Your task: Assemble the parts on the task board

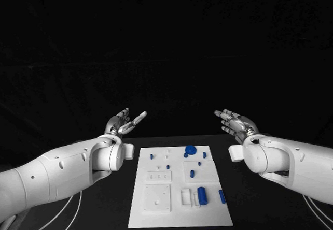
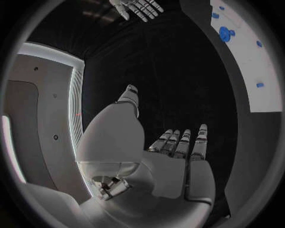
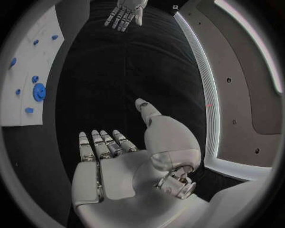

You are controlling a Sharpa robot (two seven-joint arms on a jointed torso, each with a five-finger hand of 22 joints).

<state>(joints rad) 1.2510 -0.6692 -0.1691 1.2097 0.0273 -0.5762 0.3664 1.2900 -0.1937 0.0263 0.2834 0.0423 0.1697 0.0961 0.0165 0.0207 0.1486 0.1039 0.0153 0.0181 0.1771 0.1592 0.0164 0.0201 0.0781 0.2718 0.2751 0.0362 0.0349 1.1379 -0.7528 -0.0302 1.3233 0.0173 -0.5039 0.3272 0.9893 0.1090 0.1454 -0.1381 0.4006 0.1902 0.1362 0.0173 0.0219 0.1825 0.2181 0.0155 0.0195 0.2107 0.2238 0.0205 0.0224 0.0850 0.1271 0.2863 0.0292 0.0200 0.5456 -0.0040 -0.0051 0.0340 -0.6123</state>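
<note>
Nearest you, the task board (image 1: 181,218) lies flat on the black bench (image 1: 104,222), squarely between your two arms. Blue parts sit on it: two upright-lying cylinders (image 1: 202,195) by the near right corner, a round knob (image 1: 190,149) at the far edge. Beyond the board, your left robot hand (image 1: 124,121) hovers palm-up, fingers apart, holding nothing. Your right robot hand (image 1: 236,121) mirrors it, fingers spread and empty. Both are well apart from the parts, past the board's far corners.

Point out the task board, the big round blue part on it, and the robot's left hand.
task board (image 1: 164,219), head view, bare near edge.
round blue part (image 1: 190,149), head view, its top.
left hand (image 1: 124,122), head view, its palm.
</note>
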